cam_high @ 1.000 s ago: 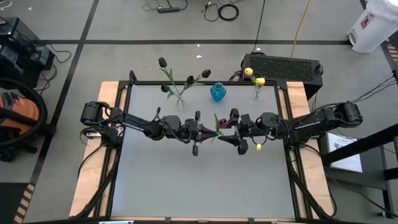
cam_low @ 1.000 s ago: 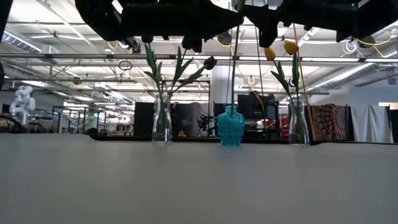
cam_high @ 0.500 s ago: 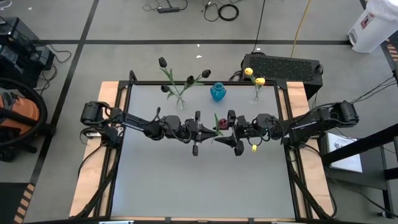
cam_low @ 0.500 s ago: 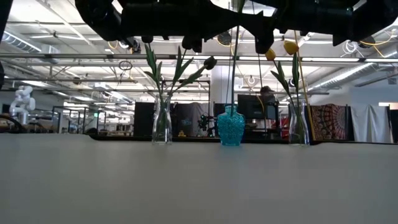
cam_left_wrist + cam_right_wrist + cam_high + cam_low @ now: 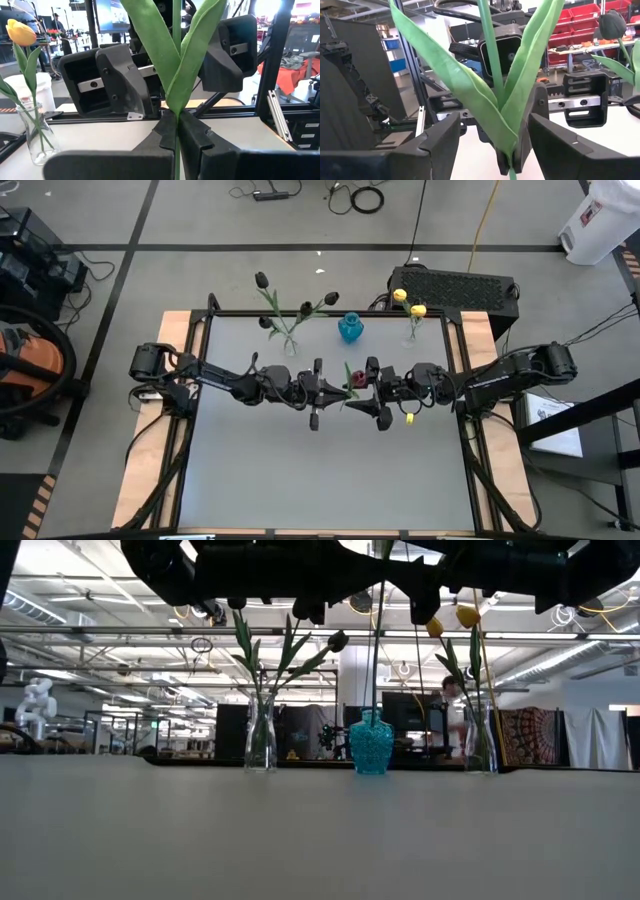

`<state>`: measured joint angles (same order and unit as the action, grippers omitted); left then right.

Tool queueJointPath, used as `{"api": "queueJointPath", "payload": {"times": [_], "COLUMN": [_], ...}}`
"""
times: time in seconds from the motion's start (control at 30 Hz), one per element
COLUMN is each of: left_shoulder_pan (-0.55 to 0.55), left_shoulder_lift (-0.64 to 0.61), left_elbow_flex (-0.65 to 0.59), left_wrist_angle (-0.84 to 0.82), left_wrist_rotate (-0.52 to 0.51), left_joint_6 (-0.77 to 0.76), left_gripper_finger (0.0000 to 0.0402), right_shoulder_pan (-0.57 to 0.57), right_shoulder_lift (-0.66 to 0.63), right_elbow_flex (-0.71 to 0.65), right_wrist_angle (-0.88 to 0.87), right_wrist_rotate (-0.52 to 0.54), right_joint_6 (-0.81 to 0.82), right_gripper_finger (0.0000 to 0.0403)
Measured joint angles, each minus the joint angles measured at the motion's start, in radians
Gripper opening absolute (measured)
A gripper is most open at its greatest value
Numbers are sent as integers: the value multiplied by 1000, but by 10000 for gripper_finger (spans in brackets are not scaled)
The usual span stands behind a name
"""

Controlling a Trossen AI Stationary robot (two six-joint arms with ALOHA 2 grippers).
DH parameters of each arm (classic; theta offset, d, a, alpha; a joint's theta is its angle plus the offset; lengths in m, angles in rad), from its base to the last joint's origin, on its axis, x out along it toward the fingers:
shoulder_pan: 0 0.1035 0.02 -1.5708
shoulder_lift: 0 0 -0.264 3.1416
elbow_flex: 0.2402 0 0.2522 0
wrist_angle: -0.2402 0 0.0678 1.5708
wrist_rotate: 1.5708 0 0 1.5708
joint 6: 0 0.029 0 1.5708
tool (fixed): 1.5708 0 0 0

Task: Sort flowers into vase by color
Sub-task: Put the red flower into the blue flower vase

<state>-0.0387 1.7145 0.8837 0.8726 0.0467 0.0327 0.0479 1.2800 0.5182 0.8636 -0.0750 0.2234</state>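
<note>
While my left gripper (image 5: 340,392) is clamped shut on the thin green stem of a dark red tulip (image 5: 349,376), my right gripper (image 5: 365,393) stands with its fingers (image 5: 440,142) spread wide on both sides of the same stem — not touching it, as far as I can see. This flower hangs above the middle of the tabletop (image 5: 320,470), closer to the far edge. It has two long pointed green leaves (image 5: 192,55) that open like a V from the place where I pinch it, and a small dark red bud on top. At the far edge stand three vases: a clear one (image 5: 261,737) with black tulips (image 5: 338,641), a blue one (image 5: 371,745), and a clear one (image 5: 479,740) with yellow tulips (image 5: 467,615).
</note>
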Motion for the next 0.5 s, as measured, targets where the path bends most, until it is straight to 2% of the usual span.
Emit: {"api": "queueJointPath", "payload": {"times": [0.5], "left_shoulder_pan": [0], "left_shoulder_lift": [0], "left_elbow_flex": [0], "left_wrist_angle": [0], "left_wrist_rotate": [0], "left_joint_6": [0], "left_gripper_finger": [9], "right_shoulder_pan": [0], "right_shoulder_lift": [0], "right_elbow_flex": [0], "right_wrist_angle": [0], "right_wrist_rotate": [0], "right_joint_6": [-8], "right_gripper_finger": [226]}}
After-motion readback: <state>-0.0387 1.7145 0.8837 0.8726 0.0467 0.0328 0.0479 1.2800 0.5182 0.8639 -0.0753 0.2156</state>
